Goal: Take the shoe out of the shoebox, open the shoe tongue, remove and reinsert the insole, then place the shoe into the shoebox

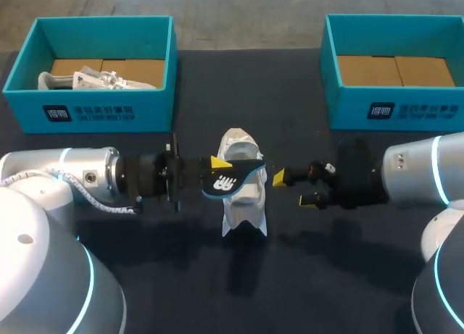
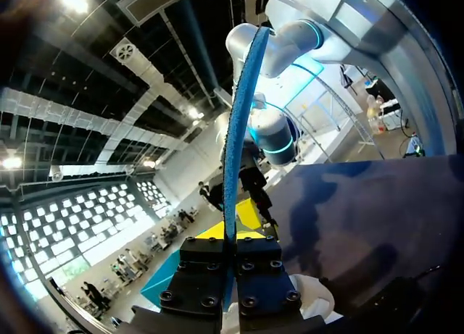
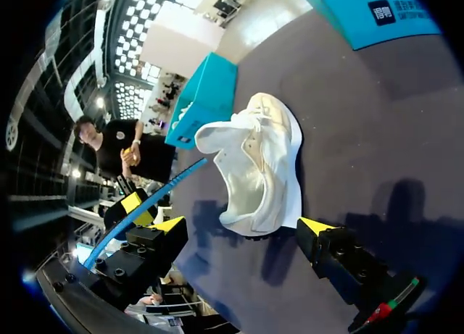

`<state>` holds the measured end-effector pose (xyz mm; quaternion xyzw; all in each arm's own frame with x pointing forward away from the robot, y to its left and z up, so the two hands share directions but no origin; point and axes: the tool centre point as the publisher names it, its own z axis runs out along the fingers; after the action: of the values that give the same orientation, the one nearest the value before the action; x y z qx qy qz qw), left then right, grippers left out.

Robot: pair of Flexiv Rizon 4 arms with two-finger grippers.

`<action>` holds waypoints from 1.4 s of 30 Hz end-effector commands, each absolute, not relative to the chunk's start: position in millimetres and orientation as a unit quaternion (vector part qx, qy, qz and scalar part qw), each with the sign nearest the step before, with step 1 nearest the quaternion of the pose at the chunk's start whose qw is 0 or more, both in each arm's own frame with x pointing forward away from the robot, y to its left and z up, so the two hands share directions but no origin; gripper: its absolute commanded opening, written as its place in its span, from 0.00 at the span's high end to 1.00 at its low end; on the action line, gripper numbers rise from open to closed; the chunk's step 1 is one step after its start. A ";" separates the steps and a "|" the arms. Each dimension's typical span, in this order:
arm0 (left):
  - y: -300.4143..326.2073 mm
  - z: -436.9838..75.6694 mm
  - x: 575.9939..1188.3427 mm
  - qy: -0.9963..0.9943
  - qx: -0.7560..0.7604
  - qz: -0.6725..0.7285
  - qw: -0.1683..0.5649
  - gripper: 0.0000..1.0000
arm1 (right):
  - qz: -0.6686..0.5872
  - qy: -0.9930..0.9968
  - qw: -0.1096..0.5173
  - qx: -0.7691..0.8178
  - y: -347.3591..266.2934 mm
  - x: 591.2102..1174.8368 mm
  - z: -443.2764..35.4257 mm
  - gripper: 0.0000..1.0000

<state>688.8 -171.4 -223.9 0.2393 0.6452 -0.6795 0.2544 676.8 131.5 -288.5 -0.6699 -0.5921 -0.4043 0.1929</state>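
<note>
The shoe (image 1: 243, 196) stands mid-table, between my two grippers. Its long axis runs away from me, and its toe points at the far edge, toward the gap between the two boxes. My left gripper (image 1: 214, 171) is clamped on the insole (image 1: 233, 178), which lies crosswise over the shoe. From that wrist the insole (image 2: 235, 131) rises edge-on out of the closed fingers (image 2: 210, 269). My right gripper (image 1: 296, 189) is spread apart and holds nothing. It sits just beside the shoe, with the collar (image 3: 243, 193) ahead of it. The left box (image 1: 101, 113) and right box (image 1: 395, 106) sit at the far edge, well apart from the shoe, with dark table (image 1: 246, 80) between them. A second shoe (image 1: 94, 79) lies in the left box.
</note>
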 end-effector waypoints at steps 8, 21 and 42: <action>-176.0 -234.9 690.2 0.649 0.227 -0.680 0.253 1.00 | -0.396 -0.592 0.181 -0.678 148.0 682.2 -295.1 0.00; -164.0 -239.6 688.9 0.661 0.215 -0.673 0.253 1.00 | -0.394 -0.590 0.176 -0.683 137.8 677.9 -294.8 0.00; -162.5 -252.4 684.7 0.676 0.197 -0.670 0.235 1.00 | -0.393 -0.583 0.166 -0.692 121.5 671.9 -293.1 0.00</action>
<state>686.9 -163.8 -253.6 0.1973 0.6745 -0.6714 0.2351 673.2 122.5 -294.0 -0.6920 -0.5829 -0.3926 0.1648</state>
